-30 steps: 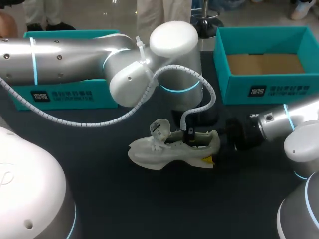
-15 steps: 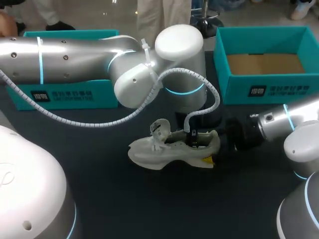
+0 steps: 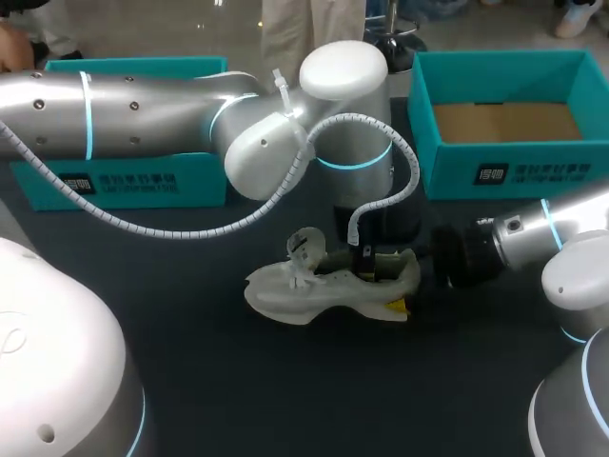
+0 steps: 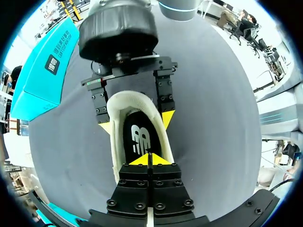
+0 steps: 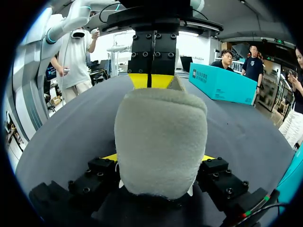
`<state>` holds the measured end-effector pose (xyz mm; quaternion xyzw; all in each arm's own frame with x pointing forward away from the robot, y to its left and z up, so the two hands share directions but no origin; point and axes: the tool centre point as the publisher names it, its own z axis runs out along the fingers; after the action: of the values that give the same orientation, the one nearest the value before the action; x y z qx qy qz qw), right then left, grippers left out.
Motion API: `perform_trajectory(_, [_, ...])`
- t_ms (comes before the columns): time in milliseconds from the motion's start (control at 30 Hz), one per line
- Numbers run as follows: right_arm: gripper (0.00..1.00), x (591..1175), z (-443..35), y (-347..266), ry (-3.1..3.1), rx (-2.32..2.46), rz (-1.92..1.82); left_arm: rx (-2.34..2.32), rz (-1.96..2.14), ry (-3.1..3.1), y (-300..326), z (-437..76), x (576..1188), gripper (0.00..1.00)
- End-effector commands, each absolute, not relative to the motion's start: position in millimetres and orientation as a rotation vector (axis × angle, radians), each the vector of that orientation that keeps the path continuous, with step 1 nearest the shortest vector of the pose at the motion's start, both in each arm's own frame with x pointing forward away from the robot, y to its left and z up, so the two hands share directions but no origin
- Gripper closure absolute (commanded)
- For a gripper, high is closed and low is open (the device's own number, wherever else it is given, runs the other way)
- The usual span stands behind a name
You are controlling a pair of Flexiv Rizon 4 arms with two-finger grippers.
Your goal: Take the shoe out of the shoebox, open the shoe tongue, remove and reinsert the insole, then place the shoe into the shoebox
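My right fingers clamp heel of cream fabric sneaker; left fingers pressed together on black insole. Risk: pull drags sneaker from clamp.

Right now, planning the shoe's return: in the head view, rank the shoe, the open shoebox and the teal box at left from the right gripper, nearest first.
1. shoe, heel held by the right gripper, mid-table.
2. open shoebox, rear right.
3. teal box, rear left.
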<state>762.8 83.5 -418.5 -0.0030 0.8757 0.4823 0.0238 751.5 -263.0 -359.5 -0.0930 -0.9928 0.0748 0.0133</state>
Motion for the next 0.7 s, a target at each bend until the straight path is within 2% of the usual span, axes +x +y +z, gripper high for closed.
perform_trajectory(33, [1.00, 762.8, -419.4, 85.3, 2.712, -0.008, 1.486, -0.300, 0.203, -3.062, -266.9, -371.2, 760.2, 1.00])
perform_trajectory(700, [1.00, 762.8, -419.4, 85.3, 2.712, -0.008, 1.486, -0.404, 0.180, -2.966, -248.7, -397.5, 731.9, 1.00])
